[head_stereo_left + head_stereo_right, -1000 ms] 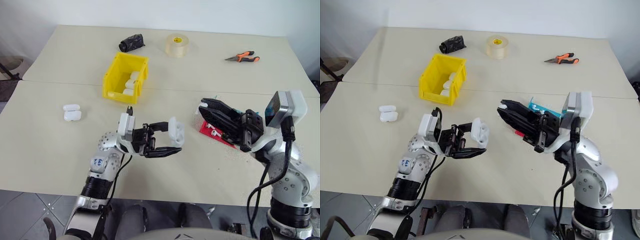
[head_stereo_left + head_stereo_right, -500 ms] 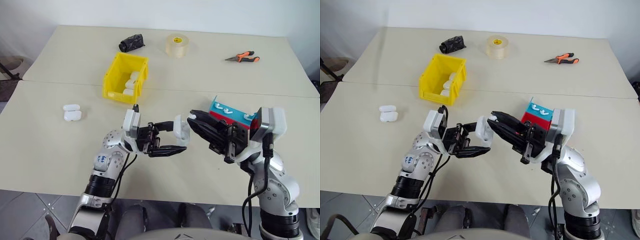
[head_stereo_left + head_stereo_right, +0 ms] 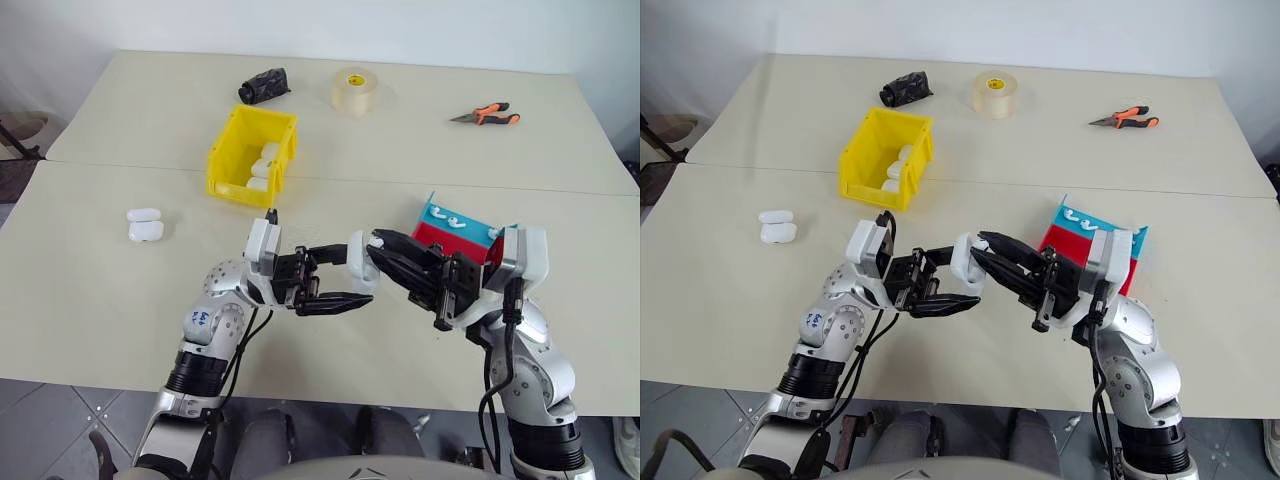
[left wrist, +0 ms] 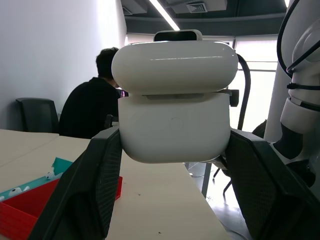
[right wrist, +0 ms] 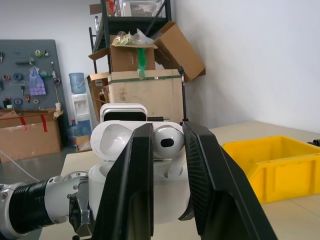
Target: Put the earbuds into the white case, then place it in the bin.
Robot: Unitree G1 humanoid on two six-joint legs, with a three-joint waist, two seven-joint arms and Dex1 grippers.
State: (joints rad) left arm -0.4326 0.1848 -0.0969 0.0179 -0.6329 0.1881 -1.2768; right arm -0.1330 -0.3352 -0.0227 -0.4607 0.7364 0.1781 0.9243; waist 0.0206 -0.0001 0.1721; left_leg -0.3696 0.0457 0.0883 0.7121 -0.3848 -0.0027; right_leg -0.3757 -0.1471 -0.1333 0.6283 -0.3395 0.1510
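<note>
- The white case (image 3: 360, 263) is held above the near middle of the table (image 3: 100, 300), clamped by its lower body in the left gripper (image 3: 345, 272), lid open.
- One of the earbuds (image 5: 165, 141) is pinched in the right gripper (image 5: 167, 150), just over the case's opening.
- The glossy, light shell is judged slippery; gripping the flat sides is advised.
- The bin (image 3: 232, 155) stands farther back, left.

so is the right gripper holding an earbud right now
Yes, in the right wrist view the right gripper pinches a white earbud between its fingers, just above the open white case.
</note>
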